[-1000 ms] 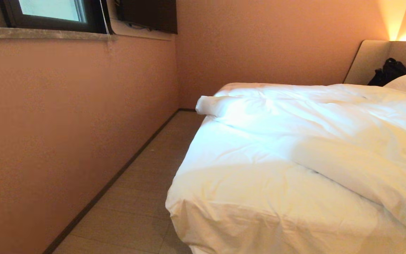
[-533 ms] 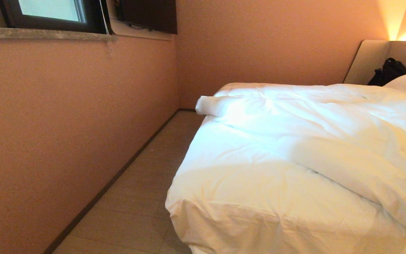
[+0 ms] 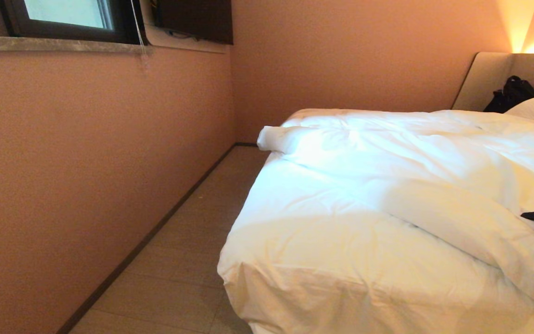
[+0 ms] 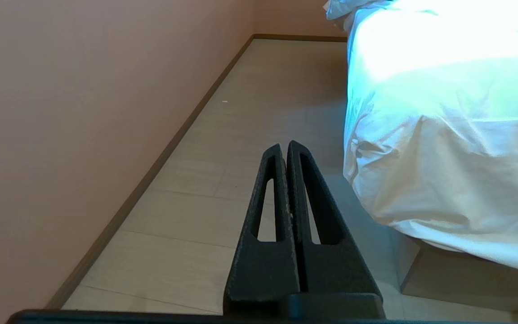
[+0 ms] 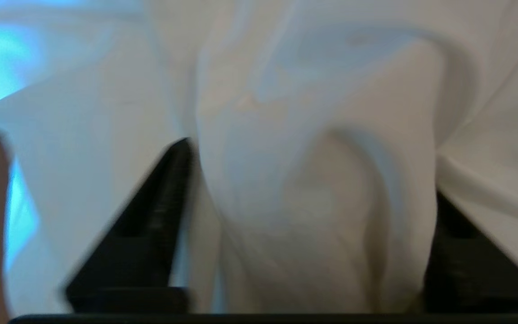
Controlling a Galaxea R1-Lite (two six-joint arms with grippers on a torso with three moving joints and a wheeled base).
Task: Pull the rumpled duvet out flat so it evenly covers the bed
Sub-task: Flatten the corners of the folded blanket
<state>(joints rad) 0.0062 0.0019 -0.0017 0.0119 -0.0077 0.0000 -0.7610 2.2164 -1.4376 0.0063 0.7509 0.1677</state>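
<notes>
The duvet [image 3: 387,195] lies rumpled across the bed [image 4: 425,279]. The right gripper [image 5: 304,189] sits at its right side, fingers apart with a thick fold bulging between them. The left gripper [image 4: 286,150] hangs pressed closed over the floor [image 4: 223,180].

Salmon-pink walls [image 3: 86,153] are meeting in a far corner, with a dark baseboard [image 3: 155,227] running along the pale tiled floor [image 3: 188,260]. A dark-framed window [image 3: 63,18] is sitting above a stone sill [image 3: 54,44], a dark wall-mounted screen [image 3: 195,18] beside it. Warm lamplight [image 3: 526,28] is glowing at the far right.
</notes>
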